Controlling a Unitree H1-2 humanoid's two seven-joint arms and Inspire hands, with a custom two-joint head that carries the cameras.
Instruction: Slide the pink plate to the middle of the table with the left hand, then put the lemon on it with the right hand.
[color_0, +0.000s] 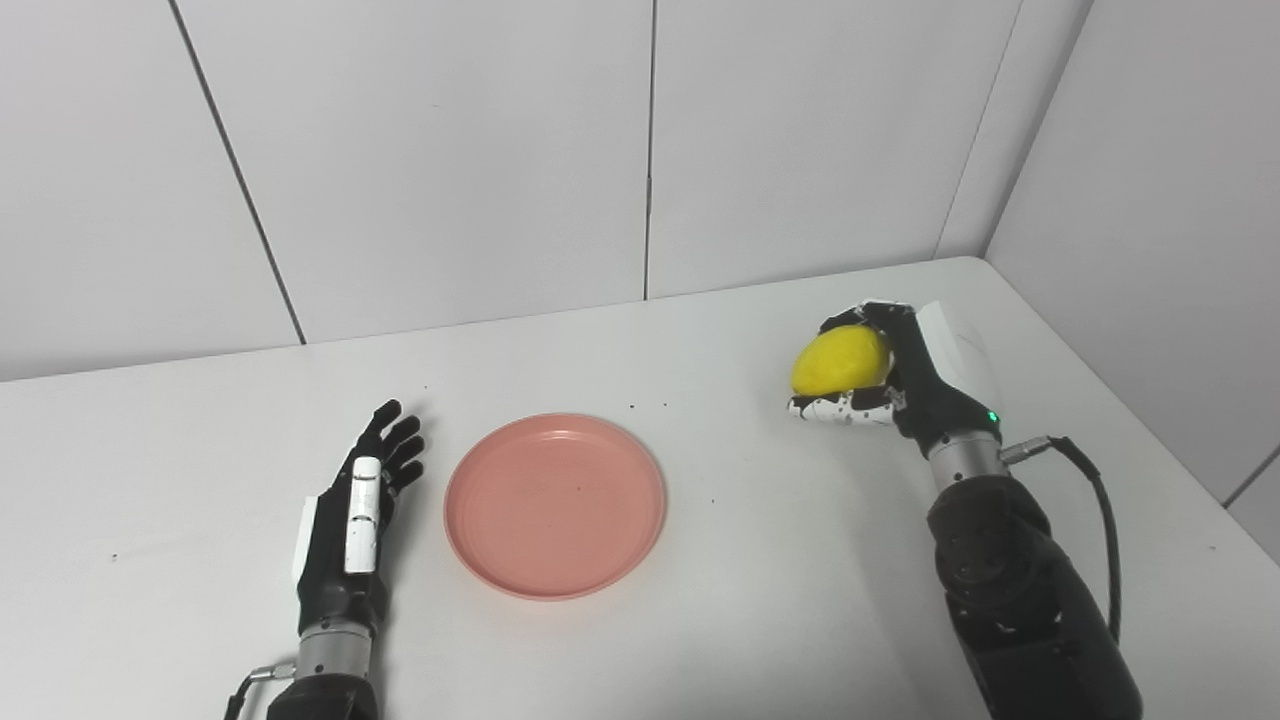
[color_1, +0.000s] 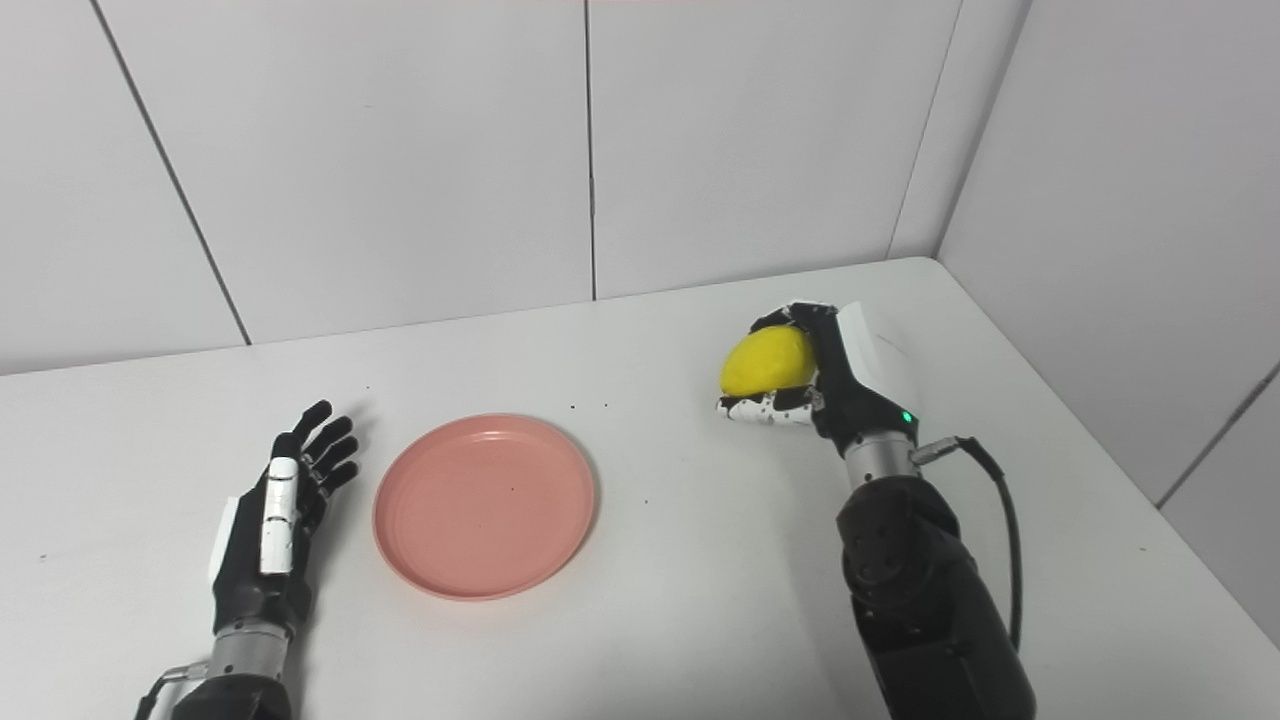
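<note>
Pink plate (color_0: 555, 505) flat on the white table (color_0: 720, 600), empty, roughly mid-table and a little toward the left. Just beside its left rim, apart from it, left hand (color_0: 355, 520) with fingers (color_0: 395, 440) spread and straight, holding nothing, palm edge toward the plate. Well to the right and farther back, lemon (color_0: 840, 360) clasped in the right hand (color_0: 890, 375), fingers curled around the fruit from behind and below, lifted off the table surface or just over it; cannot tell which. Bare table between lemon and plate, nothing blocking the way, only a few dark specks. Black cable (color_0: 1095, 510) looping off the right wrist. Pale panelled walls (color_0: 450, 150) behind and to the right.
</note>
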